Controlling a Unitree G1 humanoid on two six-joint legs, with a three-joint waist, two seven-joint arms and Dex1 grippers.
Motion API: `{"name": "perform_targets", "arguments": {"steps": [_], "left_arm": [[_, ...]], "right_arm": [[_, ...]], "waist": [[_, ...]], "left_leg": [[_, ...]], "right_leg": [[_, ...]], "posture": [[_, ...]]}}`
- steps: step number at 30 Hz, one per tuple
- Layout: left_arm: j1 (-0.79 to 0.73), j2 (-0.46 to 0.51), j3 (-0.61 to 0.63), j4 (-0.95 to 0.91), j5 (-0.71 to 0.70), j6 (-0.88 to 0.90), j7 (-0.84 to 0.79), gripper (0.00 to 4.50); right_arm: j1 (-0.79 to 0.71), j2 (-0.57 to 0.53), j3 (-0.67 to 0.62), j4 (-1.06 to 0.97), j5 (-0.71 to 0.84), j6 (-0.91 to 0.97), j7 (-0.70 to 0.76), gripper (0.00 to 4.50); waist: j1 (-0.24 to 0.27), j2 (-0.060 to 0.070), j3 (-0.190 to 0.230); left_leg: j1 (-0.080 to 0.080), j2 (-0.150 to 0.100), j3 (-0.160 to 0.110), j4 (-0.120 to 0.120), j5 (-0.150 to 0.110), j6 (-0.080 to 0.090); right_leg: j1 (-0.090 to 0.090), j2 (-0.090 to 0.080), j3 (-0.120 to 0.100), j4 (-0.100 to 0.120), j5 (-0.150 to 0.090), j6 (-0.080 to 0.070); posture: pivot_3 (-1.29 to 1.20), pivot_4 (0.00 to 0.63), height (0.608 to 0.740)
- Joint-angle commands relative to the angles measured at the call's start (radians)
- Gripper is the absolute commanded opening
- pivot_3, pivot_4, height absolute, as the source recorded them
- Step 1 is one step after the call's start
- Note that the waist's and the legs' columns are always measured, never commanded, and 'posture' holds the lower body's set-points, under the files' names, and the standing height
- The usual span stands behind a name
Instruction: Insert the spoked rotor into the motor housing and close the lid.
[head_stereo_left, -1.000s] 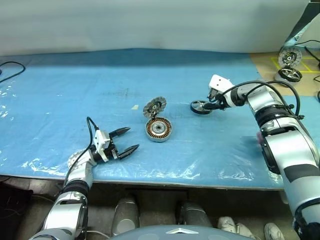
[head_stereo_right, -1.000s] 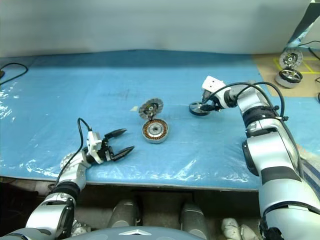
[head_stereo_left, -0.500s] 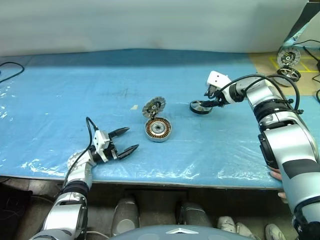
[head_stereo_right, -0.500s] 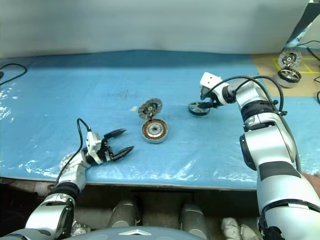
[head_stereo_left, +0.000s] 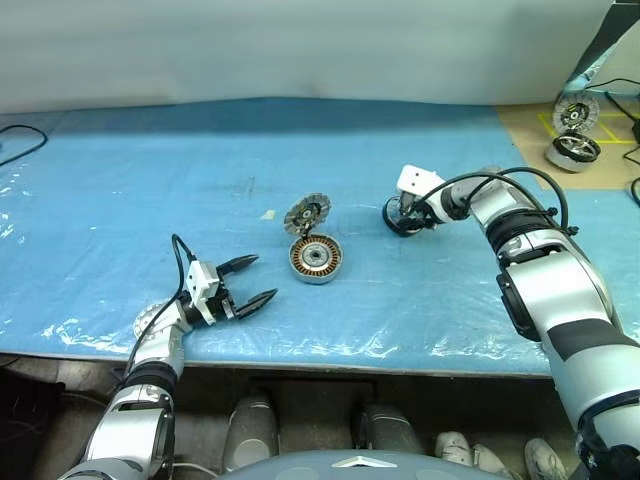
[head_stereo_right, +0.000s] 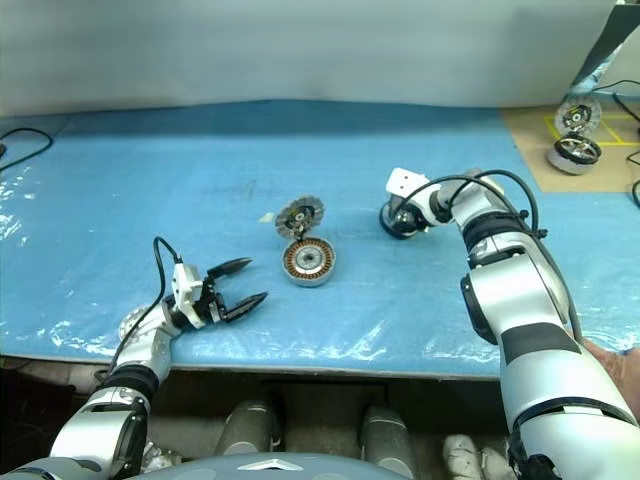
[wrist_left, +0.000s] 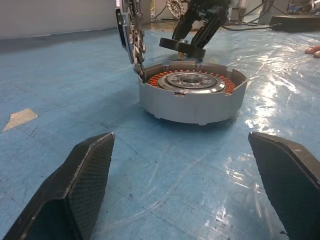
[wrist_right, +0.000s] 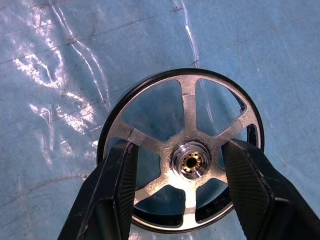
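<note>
The motor housing (head_stereo_left: 316, 260), a silver cup with copper windings, sits mid-table on the blue sheet. Its finned lid (head_stereo_left: 308, 213) stands upright on the hinge at the far rim. The spoked rotor (head_stereo_left: 399, 218) is to the right of the housing, a little tilted. My right gripper (head_stereo_left: 406, 210) is directly over it. In the right wrist view the spoked rotor (wrist_right: 182, 150) is under the black fingers (wrist_right: 120, 185), which stand apart either side of the hub, above the spokes. My left gripper (head_stereo_left: 266, 278) is open near the front edge, pointing at the motor housing (wrist_left: 192, 92).
A second motor (head_stereo_left: 570, 150) and an upright disc (head_stereo_left: 577, 112) stand on a tan board at the far right. A paper scrap (head_stereo_left: 268, 214) lies left of the lid. A person's hand (head_stereo_right: 615, 358) shows at the right edge.
My right gripper has moved left and down, from beside the rotor to right above it. The left gripper, housing and lid have not moved.
</note>
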Motion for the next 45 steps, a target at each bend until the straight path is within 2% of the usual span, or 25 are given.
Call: {"name": "perform_targets", "arguments": {"steps": [1, 4, 8, 14, 16, 19, 22, 26, 33, 45], "left_arm": [[0.034, -0.017, -0.02, 0.03, 0.028, 0.017, 0.008, 4.5], [0.037, -0.018, -0.019, 0.025, 0.027, 0.018, 0.011, 4.5], [0.043, -0.02, -0.018, 0.017, 0.025, 0.02, 0.012, 4.5], [0.054, -0.02, -0.017, 0.005, 0.023, 0.018, 0.01, 4.5], [0.059, -0.02, -0.016, 0.002, 0.022, 0.017, 0.009, 4.5], [0.066, -0.017, -0.017, -0.004, 0.022, 0.015, 0.006, 4.5], [0.07, -0.013, -0.019, -0.007, 0.027, 0.015, 0.005, 4.5], [0.072, -0.01, -0.024, -0.008, 0.031, 0.012, -0.002, 4.5], [0.072, -0.006, -0.028, -0.005, 0.035, 0.009, -0.007, 4.5], [0.067, -0.006, -0.026, 0.0, 0.034, 0.011, 0.003, 4.5]], "right_arm": [[0.015, 0.002, 0.013, -0.008, -0.019, -0.024, 0.024, 2.3], [0.027, 0.0, 0.004, -0.018, -0.012, -0.035, 0.059, 1.74], [0.031, -0.002, -0.031, -0.032, 0.013, -0.013, 0.047, 1.71], [0.053, -0.009, -0.154, -0.121, 0.124, 0.07, 0.044, 1.71], [0.108, -0.016, -0.216, -0.276, 0.224, 0.122, 0.14, 1.71], [0.287, -0.027, -0.271, -0.709, 0.418, 0.347, 0.305, 1.71], [0.451, -0.014, -0.263, -1.054, 0.517, 0.547, 0.284, 1.71], [0.531, 0.034, -0.26, -1.272, 0.622, 0.718, 0.215, 1.71], [0.518, 0.067, -0.205, -1.243, 0.609, 0.705, 0.124, 1.71], [0.463, -0.027, -0.044, -1.171, 0.501, 0.566, 0.169, 1.71]], "waist": [[-0.001, 0.0, 0.0], [-0.003, 0.0, 0.0], [-0.004, 0.0, 0.0], [-0.006, 0.0, 0.0], [-0.004, -0.001, 0.0], [0.0, -0.001, 0.001], [0.006, -0.001, 0.001], [0.004, -0.001, 0.001], [0.005, -0.002, 0.001], [0.006, -0.002, 0.001]], "left_leg": [[0.0, 0.0, 0.0, 0.0, 0.0, 0.0], [0.002, 0.0, 0.0, 0.0, -0.002, -0.003], [0.003, 0.0, 0.0, 0.0, -0.002, -0.003], [0.002, 0.001, 0.0, 0.0, -0.002, -0.003], [0.002, 0.001, 0.0, 0.0, -0.001, -0.002], [0.0, 0.0, 0.0, -0.001, 0.0, 0.001], [0.0, 0.002, -0.001, -0.002, -0.001, 0.002], [0.001, 0.002, -0.003, -0.002, -0.001, 0.002], [0.002, 0.001, -0.002, -0.004, -0.002, -0.004], [0.002, 0.0, -0.002, -0.005, -0.001, -0.006]], "right_leg": [[0.0, 0.0, 0.0, 0.0, 0.0, 0.0], [0.002, 0.0, 0.0, 0.0, 0.0, 0.0], [0.002, 0.0, 0.0, -0.001, -0.001, -0.001], [0.001, 0.0, 0.001, -0.001, -0.001, -0.001], [0.0, 0.0, 0.001, -0.001, -0.001, -0.001], [0.0, 0.0, 0.0, -0.001, 0.0, 0.0], [0.0, 0.001, -0.001, -0.002, 0.002, 0.004], [0.0, 0.001, -0.001, -0.004, 0.002, 0.003], [0.001, 0.0, 0.002, -0.007, 0.0, 0.0], [0.001, 0.0, 0.001, -0.007, 0.002, 0.004]], "posture": [[0.0, 0.15, 0.74], [0.0, 0.15, 0.74], [0.0, 0.15, 0.74], [0.0, 0.15, 0.74], [0.0, 0.15, 0.74], [0.0, 0.15, 0.74], [0.0, 0.15, 0.74], [0.0, 0.15, 0.74], [0.0, 0.15, 0.74], [0.0, 0.15, 0.74]]}}
